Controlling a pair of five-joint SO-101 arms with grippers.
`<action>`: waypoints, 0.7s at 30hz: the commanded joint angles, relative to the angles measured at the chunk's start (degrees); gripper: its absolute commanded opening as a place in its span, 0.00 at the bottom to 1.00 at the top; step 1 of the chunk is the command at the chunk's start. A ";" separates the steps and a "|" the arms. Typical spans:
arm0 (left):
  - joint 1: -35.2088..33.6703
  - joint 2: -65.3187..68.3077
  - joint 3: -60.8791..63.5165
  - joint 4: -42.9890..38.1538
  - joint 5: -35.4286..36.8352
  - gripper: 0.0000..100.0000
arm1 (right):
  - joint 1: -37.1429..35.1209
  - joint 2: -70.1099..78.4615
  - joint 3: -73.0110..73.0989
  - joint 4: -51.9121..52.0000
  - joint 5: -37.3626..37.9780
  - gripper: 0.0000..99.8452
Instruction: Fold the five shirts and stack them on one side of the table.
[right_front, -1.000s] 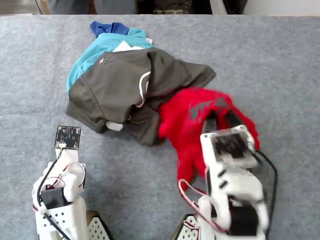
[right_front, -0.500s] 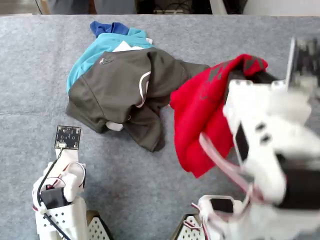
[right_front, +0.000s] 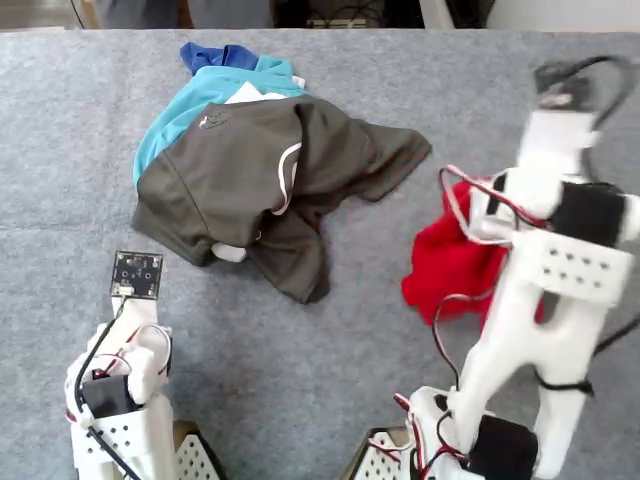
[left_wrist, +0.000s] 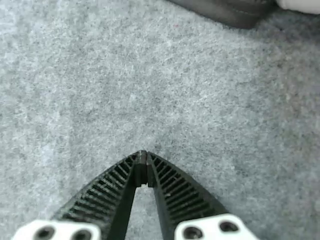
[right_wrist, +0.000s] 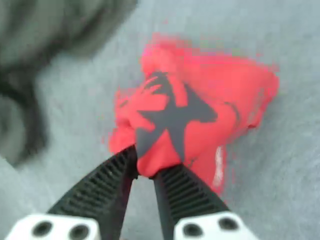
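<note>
The counter (right_front: 500, 90) is covered in a grey, felt-like cloth. On its far left part lies a heap of shirts. A dark grey shirt (right_front: 240, 170) spreads widest, with one sleeve reaching toward the middle. It overlaps a turquoise shirt (right_front: 190, 100) that shows along the heap's left and far sides. A blue shirt (right_front: 215, 55) is bunched by the far edge. A red shirt (right_front: 450, 265) is crumpled near the right edge, apart from the heap; it is held up by the right gripper.
</note>
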 joint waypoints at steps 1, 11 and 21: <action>3.47 -0.44 0.75 0.35 -0.26 0.03 | 1.05 -0.84 17.27 -10.11 6.15 0.01; 12.00 -0.44 0.75 0.35 -0.26 0.03 | 1.14 -7.16 56.84 -45.19 8.09 0.01; 11.82 -0.44 0.75 0.35 -0.26 0.03 | 1.23 -9.80 67.47 -56.35 8.00 0.01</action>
